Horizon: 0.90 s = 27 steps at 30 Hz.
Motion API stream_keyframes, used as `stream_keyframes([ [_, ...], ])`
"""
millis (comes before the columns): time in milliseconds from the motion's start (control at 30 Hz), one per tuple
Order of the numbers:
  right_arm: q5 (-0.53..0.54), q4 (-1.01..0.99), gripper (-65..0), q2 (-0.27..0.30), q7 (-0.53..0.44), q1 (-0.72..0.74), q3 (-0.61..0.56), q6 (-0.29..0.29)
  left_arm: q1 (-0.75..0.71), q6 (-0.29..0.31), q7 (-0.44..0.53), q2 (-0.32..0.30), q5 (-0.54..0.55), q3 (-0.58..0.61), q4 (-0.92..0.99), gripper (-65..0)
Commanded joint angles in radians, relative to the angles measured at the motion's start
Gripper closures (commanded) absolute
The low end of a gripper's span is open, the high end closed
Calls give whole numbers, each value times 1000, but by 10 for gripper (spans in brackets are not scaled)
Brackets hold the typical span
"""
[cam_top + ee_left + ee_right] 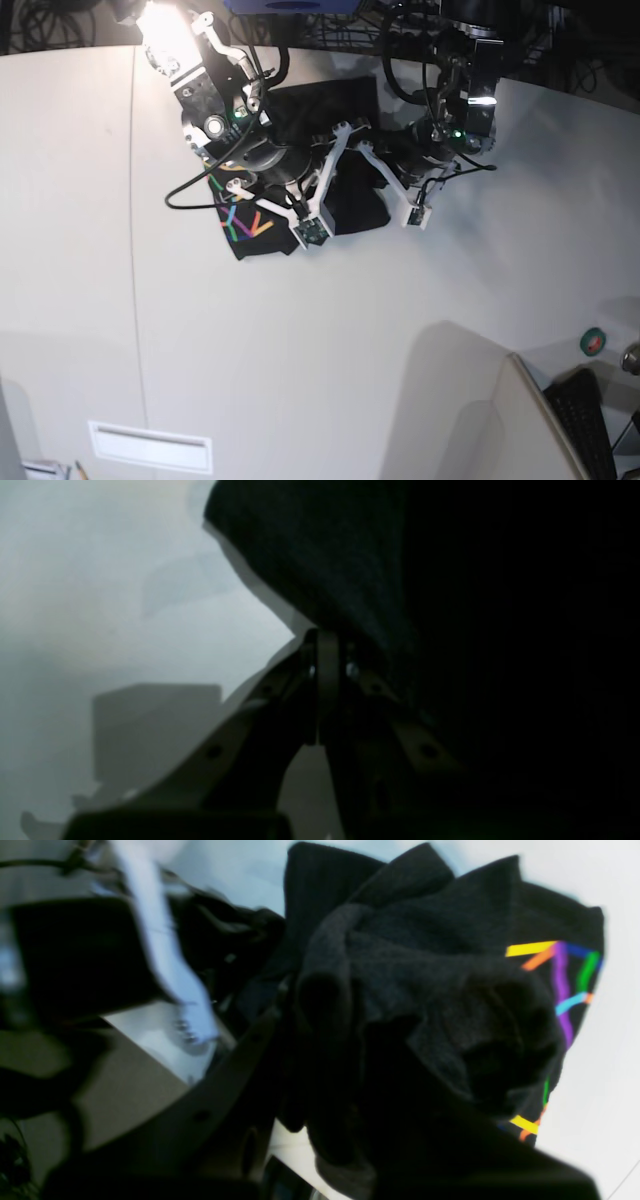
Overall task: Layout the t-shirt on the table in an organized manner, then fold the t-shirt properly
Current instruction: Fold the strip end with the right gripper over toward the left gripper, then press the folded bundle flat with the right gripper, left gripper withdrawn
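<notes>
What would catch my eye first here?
Probably the black shirt with its bright coloured lines, bunched on the white table. Next, the two dark robot arms reaching over it from the far side, one at its left in the base view, one at its right.

Left gripper point(325, 640), fingers shut, pointing down. Right gripper point(325, 1005) angled down, fingers nearly together.
</notes>
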<state>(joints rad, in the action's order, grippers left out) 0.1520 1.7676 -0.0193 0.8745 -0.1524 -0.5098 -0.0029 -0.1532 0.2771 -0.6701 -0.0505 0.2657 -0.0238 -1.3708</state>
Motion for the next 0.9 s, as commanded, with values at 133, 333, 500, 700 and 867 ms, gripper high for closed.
stream_keyframes([
  [133, -2, -54, 0, -28, -50, 27, -2, 2, 5, 1, 3, -1, 2, -3, -15, 0],
  [333, -2, -48, 0, -32, -51, 4, -3, 4, 5, 1, 3, -1, 2, -3, -15, 0],
  [500, -1, -88, 0, -37, -54, 46, -2, 2, 5, 1, 3, -16, 4, -6, -17, 0],
  [700, -1, -127, 0, -63, -56, 49, -2, 2, -44, -32, 3, -59, 7, -83, -75, 0],
  [867, -1, -196, 0, -80, -56, 66, 0, 2, -108, -42, 2, -82, 10, -218, -193, 0],
])
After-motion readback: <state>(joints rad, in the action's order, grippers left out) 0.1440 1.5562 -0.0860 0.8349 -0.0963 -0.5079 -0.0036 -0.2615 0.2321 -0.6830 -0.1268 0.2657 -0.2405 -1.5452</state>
